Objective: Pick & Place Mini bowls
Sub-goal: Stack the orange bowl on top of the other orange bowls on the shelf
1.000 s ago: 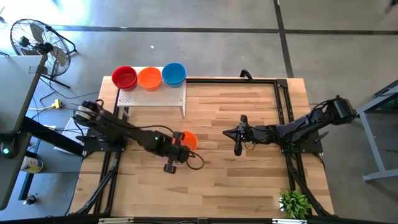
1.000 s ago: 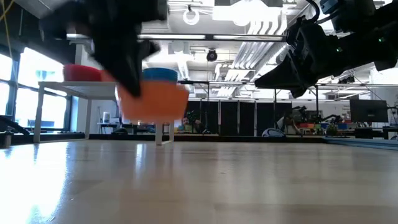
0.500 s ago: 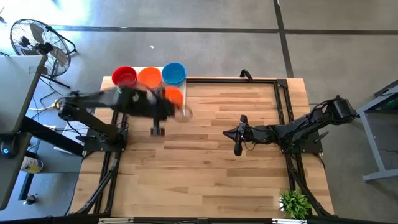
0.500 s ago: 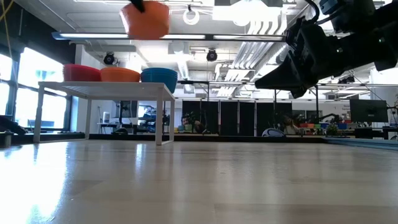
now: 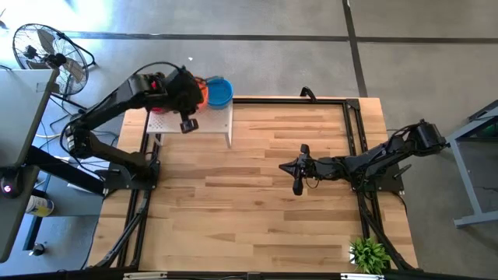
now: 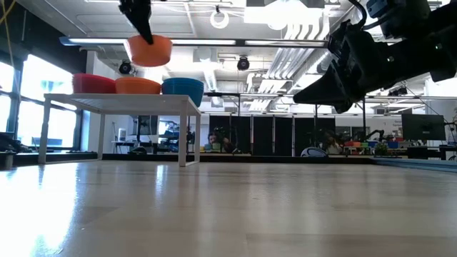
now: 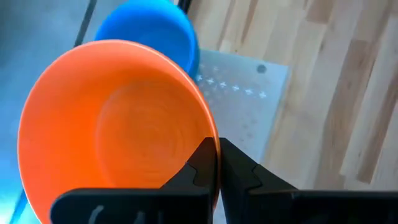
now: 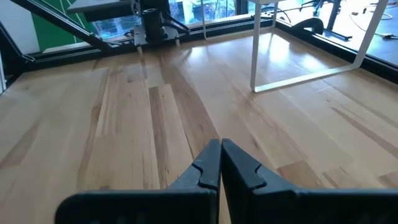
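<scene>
Left arm stretched toward table's far left corner, left gripper (image 7: 217, 163) raised, fingers pinched closed. Right arm extended low from right edge toward table middle, right gripper (image 8: 220, 163) closed, idle.

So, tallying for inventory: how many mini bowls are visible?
4: red bowl, orange bowl and blue bowl on the white shelf; another orange bowl held above by the left gripper. Stacked ones may hide.

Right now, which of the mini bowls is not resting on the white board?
The orange bowl pinched at its rim by the left pincer: it hangs above the board, while the others sit on it.
</scene>
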Motion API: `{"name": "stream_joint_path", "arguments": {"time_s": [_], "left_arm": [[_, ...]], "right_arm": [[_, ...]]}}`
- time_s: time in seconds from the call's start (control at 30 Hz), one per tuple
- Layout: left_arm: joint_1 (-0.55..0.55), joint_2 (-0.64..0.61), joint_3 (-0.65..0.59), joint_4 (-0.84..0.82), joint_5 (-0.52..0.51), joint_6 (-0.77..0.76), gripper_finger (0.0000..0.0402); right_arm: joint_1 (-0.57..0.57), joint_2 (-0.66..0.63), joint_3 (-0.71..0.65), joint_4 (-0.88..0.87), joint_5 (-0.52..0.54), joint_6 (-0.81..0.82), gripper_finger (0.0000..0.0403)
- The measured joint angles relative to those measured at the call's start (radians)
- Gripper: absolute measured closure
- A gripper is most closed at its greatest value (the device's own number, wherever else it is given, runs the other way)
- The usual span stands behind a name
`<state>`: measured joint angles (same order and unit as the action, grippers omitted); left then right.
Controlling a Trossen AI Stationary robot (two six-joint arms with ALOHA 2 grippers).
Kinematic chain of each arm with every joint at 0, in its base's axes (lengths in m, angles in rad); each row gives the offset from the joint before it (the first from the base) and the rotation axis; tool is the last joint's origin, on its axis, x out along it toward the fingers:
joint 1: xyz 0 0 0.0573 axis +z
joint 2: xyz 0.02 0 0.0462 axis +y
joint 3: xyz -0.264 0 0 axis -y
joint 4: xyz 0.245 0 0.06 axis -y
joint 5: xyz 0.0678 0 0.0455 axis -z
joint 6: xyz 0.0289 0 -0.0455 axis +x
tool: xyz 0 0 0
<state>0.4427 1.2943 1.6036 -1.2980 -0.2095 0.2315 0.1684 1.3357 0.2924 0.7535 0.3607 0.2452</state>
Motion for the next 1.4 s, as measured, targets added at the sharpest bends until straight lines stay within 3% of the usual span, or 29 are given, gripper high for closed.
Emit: {"name": "stream_joint_path", "arguments": {"time_s": [0.73, 1.4], "left_arm": [[0.267, 0.001, -0.022, 0.015, 0.169, 0.104, 0.0401], [0.273, 0.027, -0.177, 0.104, 0.122, 0.155, 0.0397]], "right_arm": [[0.0, 0.0, 0.0, 0.003, 0.0, -0.003, 0.0402], [0.0, 0.0, 0.0, 0.004, -0.001, -0.002, 0.0401]]}}
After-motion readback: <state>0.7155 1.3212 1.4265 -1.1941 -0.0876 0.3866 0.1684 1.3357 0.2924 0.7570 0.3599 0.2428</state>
